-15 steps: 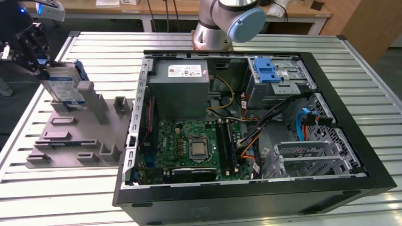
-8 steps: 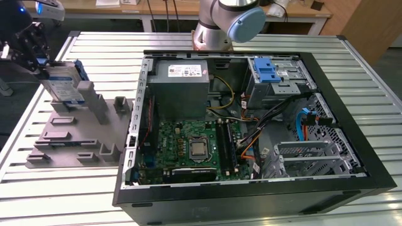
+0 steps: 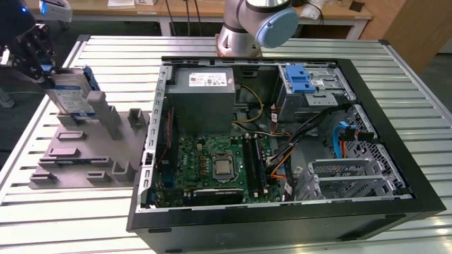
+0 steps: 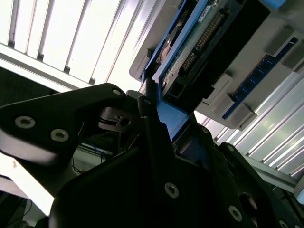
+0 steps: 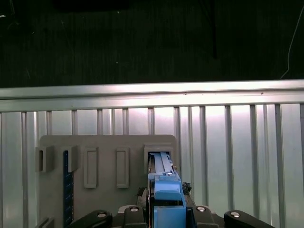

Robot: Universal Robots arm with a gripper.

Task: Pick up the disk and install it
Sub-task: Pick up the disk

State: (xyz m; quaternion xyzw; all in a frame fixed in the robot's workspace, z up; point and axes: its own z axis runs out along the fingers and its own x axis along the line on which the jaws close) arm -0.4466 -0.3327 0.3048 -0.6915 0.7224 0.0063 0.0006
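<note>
The hand (image 3: 41,67) is clamped on the upper edge of the disk (image 3: 73,94), which stands on edge in the grey slotted holder (image 3: 84,153) on the worktop (image 3: 56,219), to the exterior view's left of the open computer case (image 3: 395,203). The disk looks rigid, fairly heavy and shock-sensitive. Its blue rails (image 5: 167,209) look safer to grip than the exposed circuit board (image 4: 199,40)

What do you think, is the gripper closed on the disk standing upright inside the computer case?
Not quite: the gripper is closed on the upright disk, but it stands in the grey holder beside the case, not inside it. The exterior view shows this.
</note>
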